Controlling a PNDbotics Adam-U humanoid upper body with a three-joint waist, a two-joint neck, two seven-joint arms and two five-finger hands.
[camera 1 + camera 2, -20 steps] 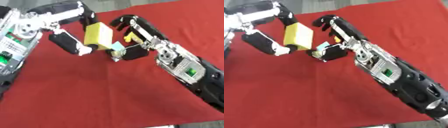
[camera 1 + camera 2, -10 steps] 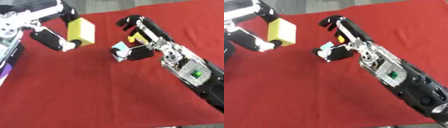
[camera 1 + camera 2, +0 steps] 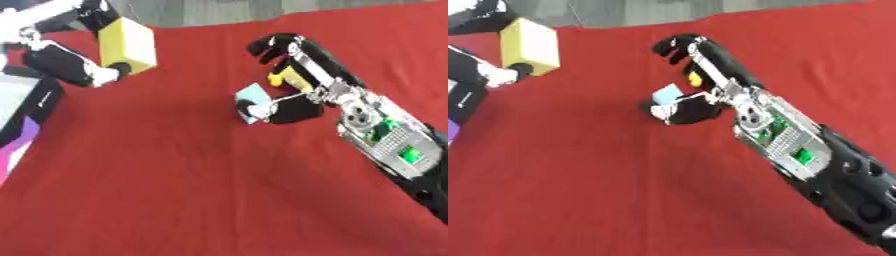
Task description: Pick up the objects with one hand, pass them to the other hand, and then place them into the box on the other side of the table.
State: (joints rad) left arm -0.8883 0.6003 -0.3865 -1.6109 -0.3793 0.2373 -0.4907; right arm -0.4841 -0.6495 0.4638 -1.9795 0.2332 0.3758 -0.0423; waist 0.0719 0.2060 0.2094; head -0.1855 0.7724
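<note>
A yellow block (image 3: 127, 42) is held at the upper left, my left hand (image 3: 68, 66) shut on it with the thumb under its lower edge. The block hangs above the red cloth, close to the box (image 3: 42, 102) at the left edge. My right hand (image 3: 302, 102) reaches in from the lower right to the middle of the cloth, fingers relaxed and open, holding nothing. A small light blue cube (image 3: 254, 96) sits by its thumb tip; whether they touch I cannot tell. A small yellow piece (image 3: 276, 79) shows behind its fingers.
The red cloth (image 3: 175, 190) covers the table, with a grey floor strip past its far edge. The box at the left shows a black side, a white part and a purple patch (image 3: 17, 145). My right forearm (image 3: 815, 165) crosses the lower right.
My left hand has carried the yellow block left and up, away from my right hand and toward the box. The right hand stays open near the blue cube.
</note>
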